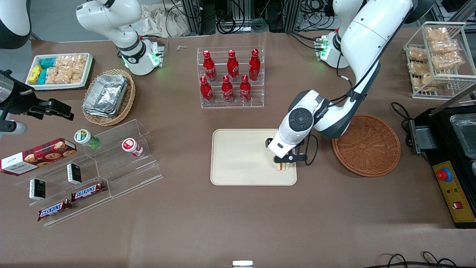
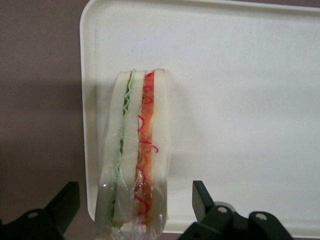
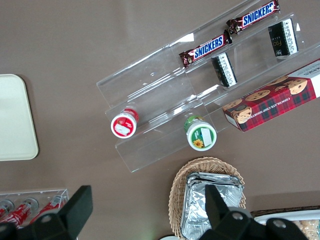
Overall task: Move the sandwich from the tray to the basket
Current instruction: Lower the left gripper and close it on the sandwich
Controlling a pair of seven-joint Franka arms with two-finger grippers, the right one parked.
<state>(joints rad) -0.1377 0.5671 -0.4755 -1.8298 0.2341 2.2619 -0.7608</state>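
Six bottles (image 1: 233, 65), wicker basket (image 1: 366, 145) near tray (image 1: 241, 160); open pincer (image 1: 291, 158) above sandwich (image 2: 132, 150)

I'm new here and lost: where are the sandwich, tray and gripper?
Sandwich (image 2: 130, 145): left wrist view, middle bread.
Tray (image 1: 241, 156): front view, bare surface.
Gripper (image 2: 136, 190): left wrist view, above the sandwich, midway between open fingertips.

Six bottles (image 1: 209, 69), two jars (image 1: 86, 138), one sandwich (image 2: 135, 150), two bars (image 1: 88, 191), perhaps two teal packs (image 1: 47, 62) show.
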